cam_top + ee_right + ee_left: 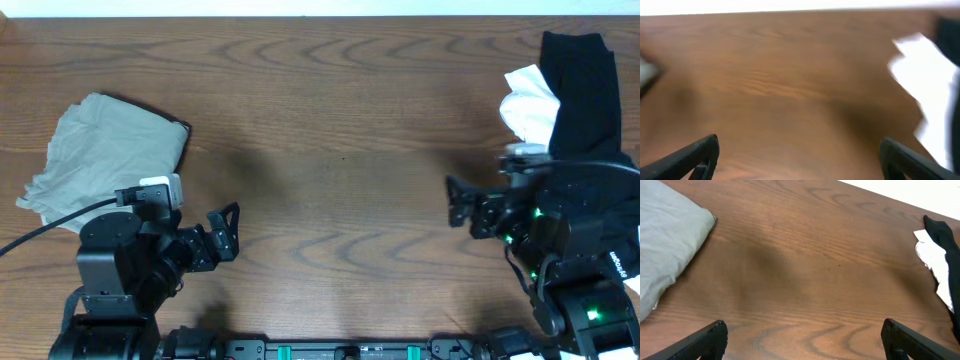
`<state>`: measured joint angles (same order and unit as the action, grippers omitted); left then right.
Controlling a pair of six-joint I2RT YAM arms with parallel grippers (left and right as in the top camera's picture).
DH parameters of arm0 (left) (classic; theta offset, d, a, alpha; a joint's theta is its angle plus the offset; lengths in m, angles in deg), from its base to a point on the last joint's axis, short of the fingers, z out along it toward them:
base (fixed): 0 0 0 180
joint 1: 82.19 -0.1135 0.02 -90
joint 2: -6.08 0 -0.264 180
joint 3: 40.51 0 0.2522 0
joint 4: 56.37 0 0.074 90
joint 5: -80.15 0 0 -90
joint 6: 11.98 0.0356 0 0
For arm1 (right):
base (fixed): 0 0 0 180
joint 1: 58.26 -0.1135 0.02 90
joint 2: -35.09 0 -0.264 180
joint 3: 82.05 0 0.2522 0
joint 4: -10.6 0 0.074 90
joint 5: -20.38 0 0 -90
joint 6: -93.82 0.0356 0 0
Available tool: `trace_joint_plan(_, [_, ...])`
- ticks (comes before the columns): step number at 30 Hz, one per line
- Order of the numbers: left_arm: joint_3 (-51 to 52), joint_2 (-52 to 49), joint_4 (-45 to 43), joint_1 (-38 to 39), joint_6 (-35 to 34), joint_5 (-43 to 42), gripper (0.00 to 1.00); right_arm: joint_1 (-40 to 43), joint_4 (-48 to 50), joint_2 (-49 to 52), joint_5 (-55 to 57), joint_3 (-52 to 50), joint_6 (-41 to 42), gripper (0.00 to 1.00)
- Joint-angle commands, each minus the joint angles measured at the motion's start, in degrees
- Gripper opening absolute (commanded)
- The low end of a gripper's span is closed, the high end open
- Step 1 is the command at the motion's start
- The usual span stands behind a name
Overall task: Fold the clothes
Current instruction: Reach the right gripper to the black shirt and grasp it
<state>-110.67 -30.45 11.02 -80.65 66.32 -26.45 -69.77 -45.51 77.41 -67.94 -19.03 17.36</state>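
At the desk's [340,110] left edge lies the grey-beige garment [105,150]; the black garment [580,85] and white garment [528,105] share its far-right corner. The left end effector [228,232] and right end effector [453,203] are spread wide.

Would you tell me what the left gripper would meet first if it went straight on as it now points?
Its way looks free: ahead of the left gripper lies only bare table. The grey garment sits to one side, the white garment and black garment to the other. Depth is unclear.
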Motion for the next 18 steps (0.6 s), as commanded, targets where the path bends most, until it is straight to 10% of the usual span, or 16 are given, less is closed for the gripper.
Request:
trace_joint_plan(1, [-1.1,-0.3,0.3,-0.2,1.4,-0.8,0.98,4.6,-5.7,2.0,20.5,0.9,11.5,0.99])
trace_joint_plan(7, [-1.1,-0.3,0.4,-0.2,1.6,-0.7,0.98,20.0,-14.1,9.5,23.7,0.7,26.0,0.99])
trace_joint_plan(18, [-1.1,-0.3,1.4,-0.2,4.2,-0.7,0.98,37.0,-11.6,24.1,17.4,-1.0,26.8,0.99])
